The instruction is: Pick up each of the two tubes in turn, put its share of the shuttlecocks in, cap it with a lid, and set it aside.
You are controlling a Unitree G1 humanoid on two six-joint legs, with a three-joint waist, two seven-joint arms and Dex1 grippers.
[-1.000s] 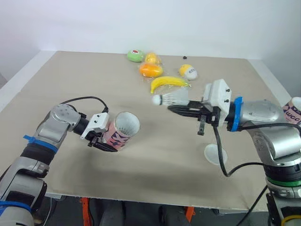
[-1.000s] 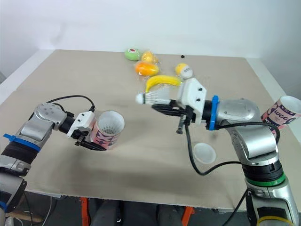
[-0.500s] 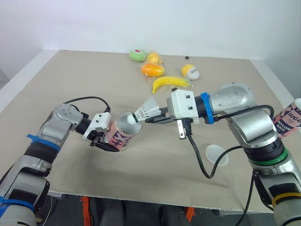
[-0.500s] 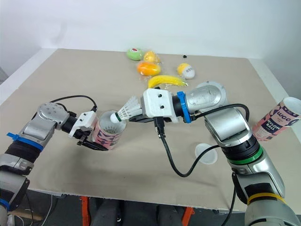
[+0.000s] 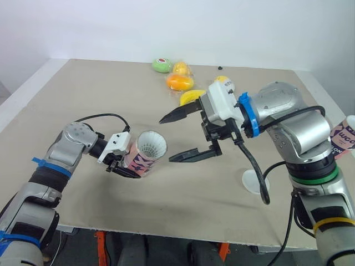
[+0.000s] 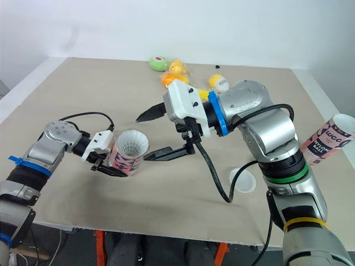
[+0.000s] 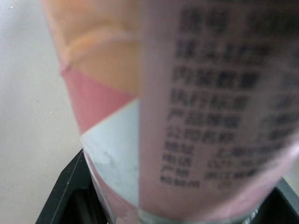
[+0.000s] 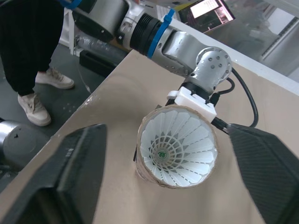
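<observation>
Pink patterned tube (image 5: pixel 143 159) is clamped in the left gripper (image 5: pixel 132 166), tilted with its open mouth toward the right arm. A white shuttlecock (image 8: pixel 177 147) sits feathers-up inside it, skirt near the rim. How many lie under it cannot be told.

The right gripper (image 5: pixel 166 139) hangs just right of the tube mouth, fingers spread wide, holding nothing.

A white lid (image 5: pixel 255 181) lies flat on the table (image 5: pixel 83 94), right of the held tube and past the right gripper, untouched. The other tube (image 6: pixel 327 138) is far right of the held one, by the table edge, capped. A banana (image 5: pixel 188 98) and other fruit lie beyond the held tube.

Judged progress: late. The held tube is being filled, at least one shuttlecock in. It is not capped and not set aside. The other tube looks finished. Next likely step is pushing the shuttlecock down into the tube.
</observation>
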